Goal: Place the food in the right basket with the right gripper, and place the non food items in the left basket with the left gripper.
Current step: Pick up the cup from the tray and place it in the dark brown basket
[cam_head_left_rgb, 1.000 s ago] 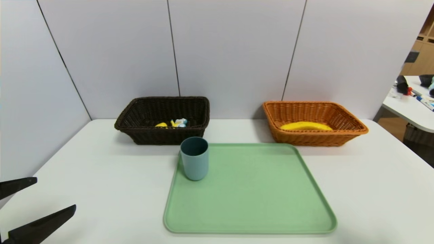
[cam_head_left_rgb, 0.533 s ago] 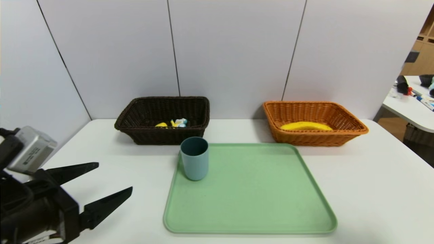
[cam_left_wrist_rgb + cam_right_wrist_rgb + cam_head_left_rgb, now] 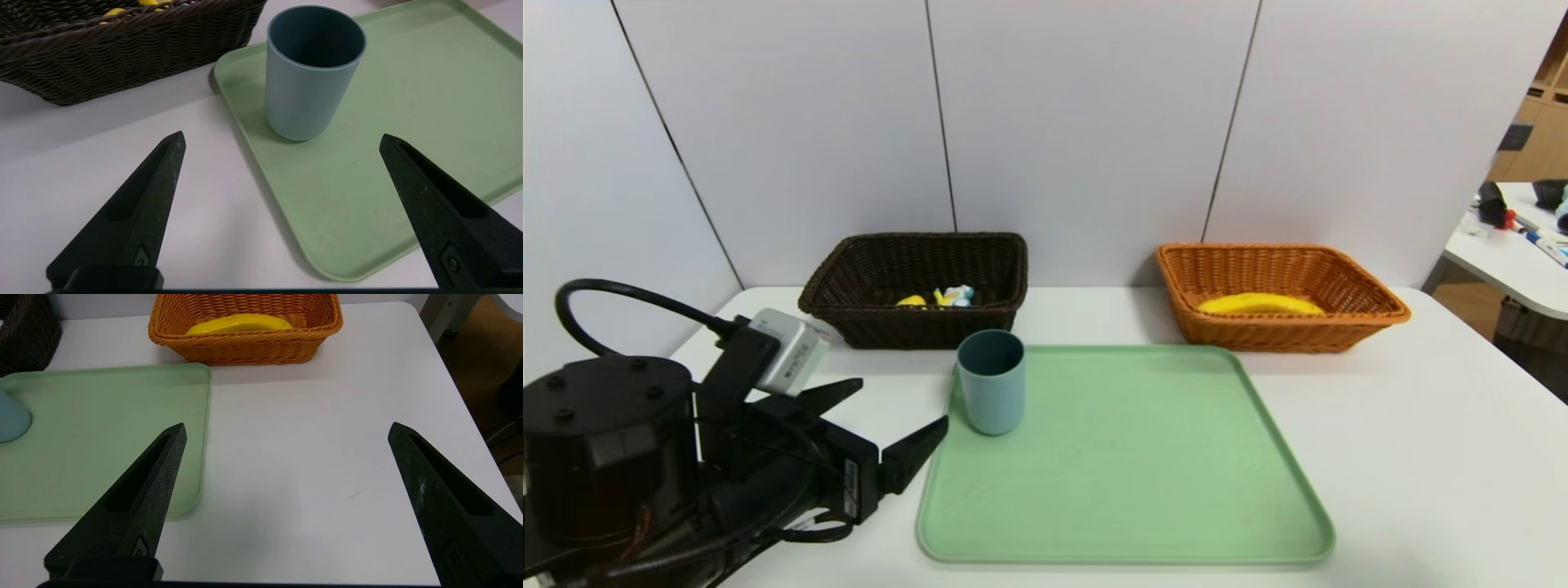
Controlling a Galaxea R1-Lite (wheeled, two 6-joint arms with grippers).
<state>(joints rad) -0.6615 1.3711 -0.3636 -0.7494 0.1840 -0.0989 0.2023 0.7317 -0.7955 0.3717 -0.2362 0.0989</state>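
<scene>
Blue cup [image 3: 991, 381] upright on the far-left corner of the green tray [image 3: 1127, 490], mouth up, nothing visible inside. Left gripper [image 3: 900, 419] low over the white table [image 3: 1421, 457] just to the left of the tray, jaws released and spread wide, tips pointing at the cup but short of it, not touching; seen from the left wrist, cup [image 3: 312, 73] framed between the two black fingers [image 3: 135, 216], well ahead of their tips. Dark brown basket [image 3: 915, 286] behind the cup on the left, holding small yellow and pale blue items [image 3: 939, 297], too small to identify. Orange basket [image 3: 1278, 294] at the back right with a banana [image 3: 1259, 304] lying inside. Right gripper [image 3: 286, 430] out of the head view, hanging over bare table to the right of the tray, jaws released and wide apart, gripping nothing, orange basket [image 3: 245, 332] farther ahead.
</scene>
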